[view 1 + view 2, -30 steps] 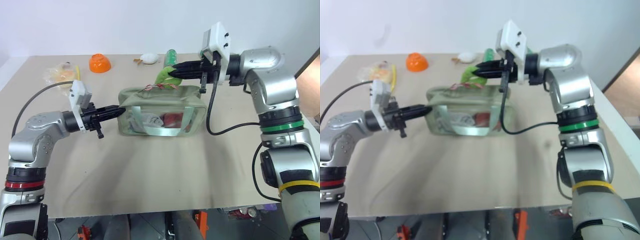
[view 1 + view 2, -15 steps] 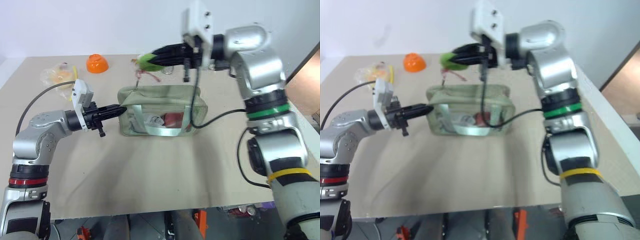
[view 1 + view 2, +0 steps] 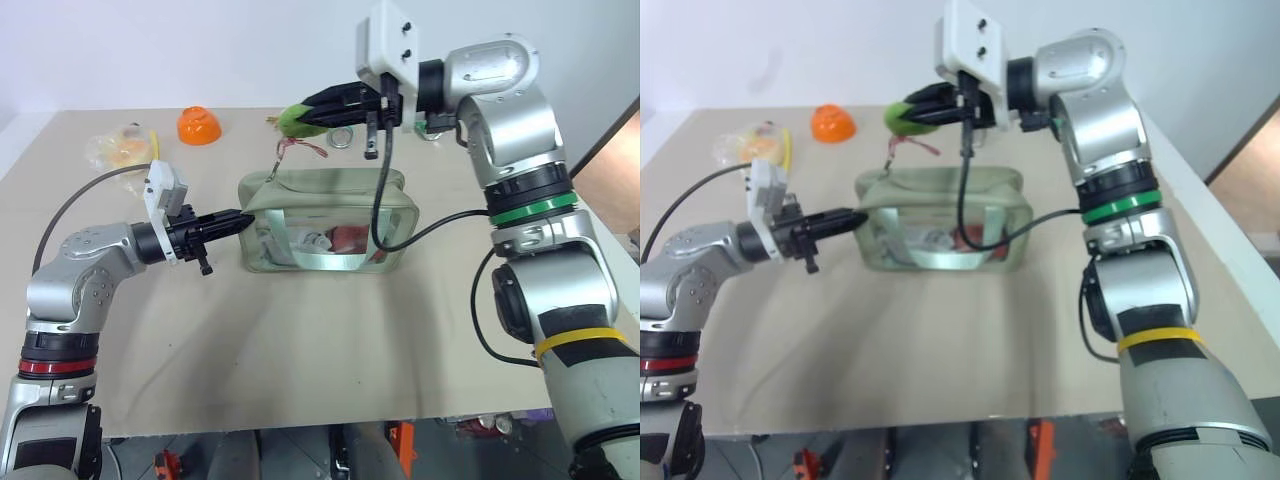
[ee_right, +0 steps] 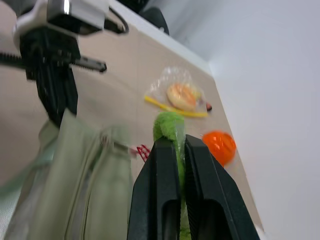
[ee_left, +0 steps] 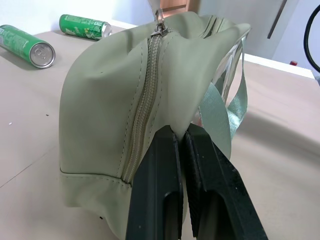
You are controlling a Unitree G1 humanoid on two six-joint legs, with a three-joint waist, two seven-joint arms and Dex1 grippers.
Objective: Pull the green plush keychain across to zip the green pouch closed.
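L gripper [image 3: 243, 216] pinching green pouch [image 3: 330, 195] end | R gripper [image 3: 315, 110] clamped on green plush keychain [image 3: 293, 119]

A broad beige matte tabletop [image 3: 300, 350] carries everything. Near its centre sits the boxy pale sage-green fabric pouch [image 3: 325, 225] (clear side panel facing the camera). At ten o'clock lies an orange rounded bowl-like object [image 3: 199, 126], with a crinkly clear plastic bag of yellow contents [image 3: 122, 148] at nine. Two green drink cans [image 5: 30, 46] lie on their sides beyond the pouch.
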